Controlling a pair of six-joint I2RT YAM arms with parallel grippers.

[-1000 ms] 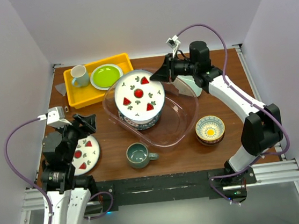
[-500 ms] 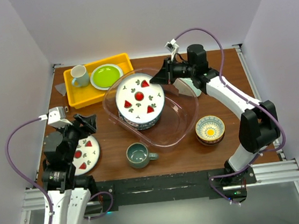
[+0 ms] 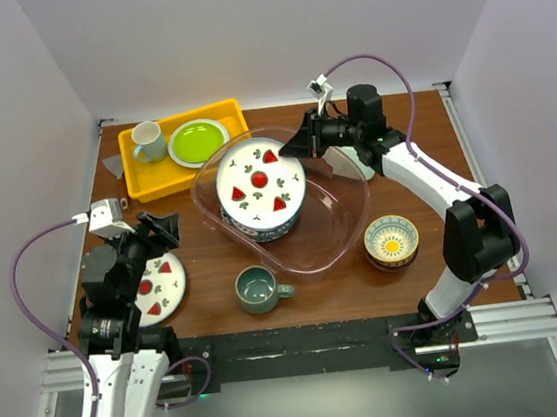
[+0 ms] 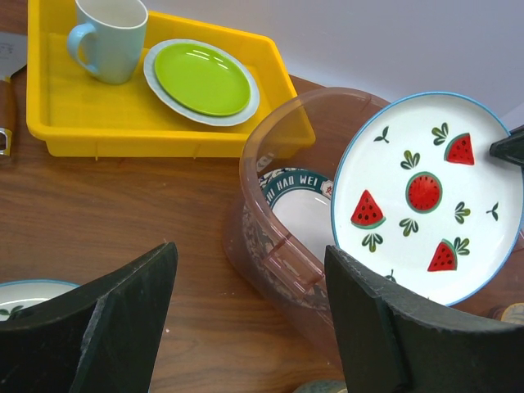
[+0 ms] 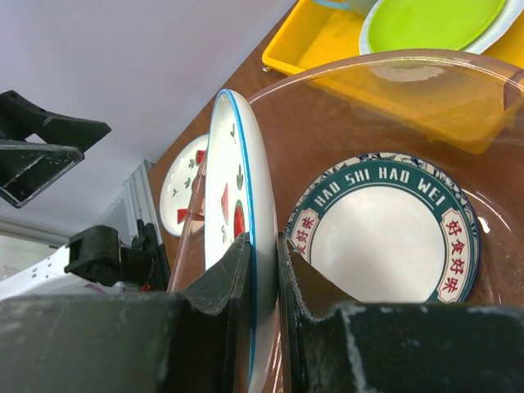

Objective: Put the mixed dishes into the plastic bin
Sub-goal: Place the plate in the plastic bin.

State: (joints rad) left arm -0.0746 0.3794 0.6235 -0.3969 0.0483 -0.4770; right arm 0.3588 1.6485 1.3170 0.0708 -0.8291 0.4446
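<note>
My right gripper (image 3: pixel 297 146) is shut on the far rim of a white plate with red fruit marks (image 3: pixel 260 178), holding it tilted on edge over the plastic bin (image 3: pixel 345 216). In the right wrist view the plate (image 5: pixel 233 164) is pinched between the fingers, gripper (image 5: pixel 264 246). Under the plate, a green-rimmed lettered bowl (image 5: pixel 385 237) sits in the bin. My left gripper (image 3: pixel 160 229) hangs open and holds nothing, above a second fruit-marked plate (image 3: pixel 157 288) at the table's left. A grey-green mug (image 3: pixel 260 289) stands in front of the bin. A yellow-inside bowl (image 3: pixel 391 240) stands to the bin's right.
A yellow tray (image 3: pixel 144 178) at the back left holds a pale mug (image 3: pixel 147 140) and a lime-green plate (image 3: pixel 197 141). The tray's near corner nearly touches the bin's rim (image 4: pixel 278 246). White walls close in the table on three sides.
The right arm has lowered the held plate slightly over the bin. The left arm has not moved.
</note>
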